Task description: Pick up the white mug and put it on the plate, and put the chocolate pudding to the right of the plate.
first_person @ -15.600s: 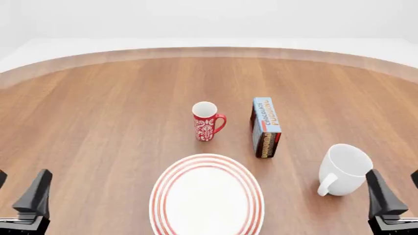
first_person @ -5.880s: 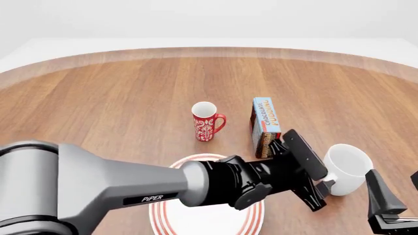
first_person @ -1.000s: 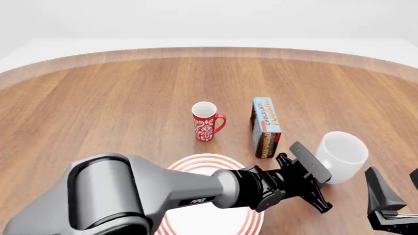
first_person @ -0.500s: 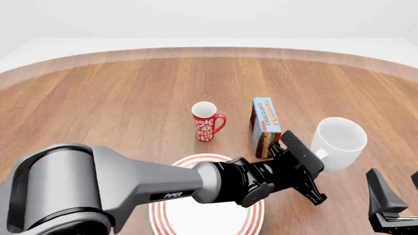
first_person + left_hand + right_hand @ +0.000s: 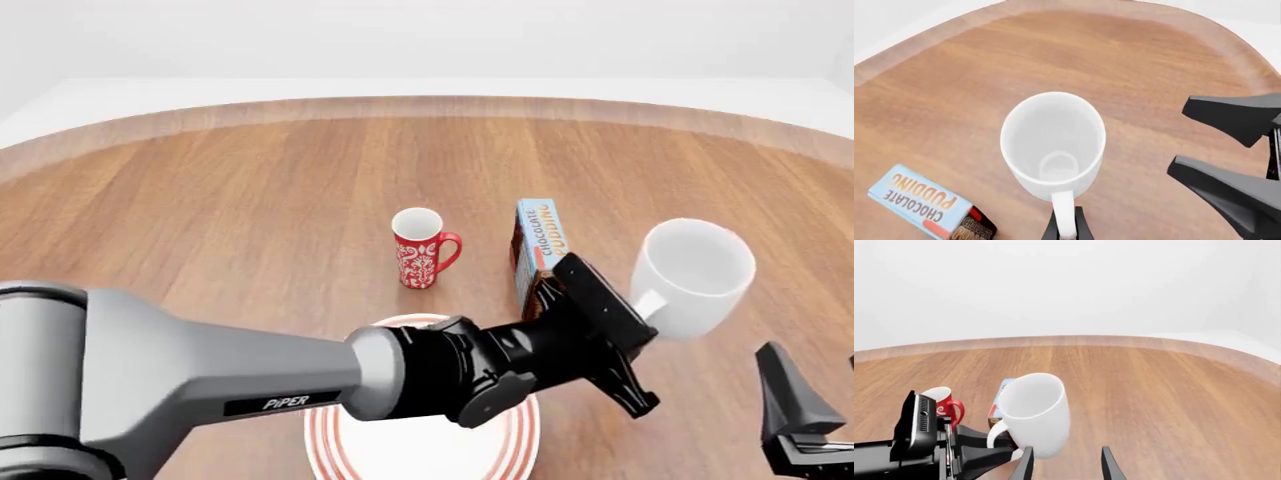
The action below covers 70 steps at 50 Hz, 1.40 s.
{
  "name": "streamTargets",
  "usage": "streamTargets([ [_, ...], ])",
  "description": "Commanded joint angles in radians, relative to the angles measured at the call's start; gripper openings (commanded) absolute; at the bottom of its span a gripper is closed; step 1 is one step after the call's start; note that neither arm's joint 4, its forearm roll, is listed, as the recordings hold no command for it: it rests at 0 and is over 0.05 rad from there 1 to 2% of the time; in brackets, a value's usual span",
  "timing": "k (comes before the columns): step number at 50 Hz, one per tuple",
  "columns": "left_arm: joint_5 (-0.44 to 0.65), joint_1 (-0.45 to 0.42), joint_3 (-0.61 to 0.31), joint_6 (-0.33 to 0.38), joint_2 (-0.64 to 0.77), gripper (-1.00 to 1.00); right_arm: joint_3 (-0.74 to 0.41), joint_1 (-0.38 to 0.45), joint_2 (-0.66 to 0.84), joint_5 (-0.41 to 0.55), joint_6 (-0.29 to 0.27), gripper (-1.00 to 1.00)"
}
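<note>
- Mugs, two: one plain glossy white mug, wide-bodied with a loop handle; one slimmer red mug with white pattern.
- White mug is off the round brown wooden bench, tilted, mouth turned toward the front camera; it hangs right of the box and right of the plate.
- Left claw: closed on the white mug's handle; in the left wrist view two dark fingers pinch the handle from either side.
- Plates, one: large round white plate with red rings, at the near edge of the bench, largely covered by the left arm.
- Boxes, one: small light-blue chocolate pudding box with dark brown sides, standing behind the plate, just right of the red mug and apart from it.
- Right claw: fingers spread apart, nothing between them; low at the near right, below the lifted mug.
</note>
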Motion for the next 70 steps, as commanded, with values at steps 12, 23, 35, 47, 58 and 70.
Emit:
streamTargets([
  [12,-0.036,0.018,0.125,0.033,-0.140,-1.00,0.022,-0.247,0.002,-0.054,0.006,1.00],
  [23,-0.050,0.017,0.188,0.043,-0.198,-1.00,0.023,-0.245,0.004,-0.057,0.004,1.00],
  [35,-0.072,0.022,0.261,0.046,-0.258,-1.00,0.023,-0.246,0.002,-0.058,0.002,1.00],
  [47,-0.067,0.033,0.314,0.054,-0.324,-1.00,0.023,-0.246,0.002,-0.058,0.000,1.00],
  [58,-0.090,0.048,0.391,0.045,-0.379,-1.00,0.025,-0.053,0.010,-0.048,-0.007,1.00],
  [70,-0.118,0.066,0.467,0.030,-0.432,-1.00,0.034,-0.044,0.007,-0.051,-0.002,1.00],
])
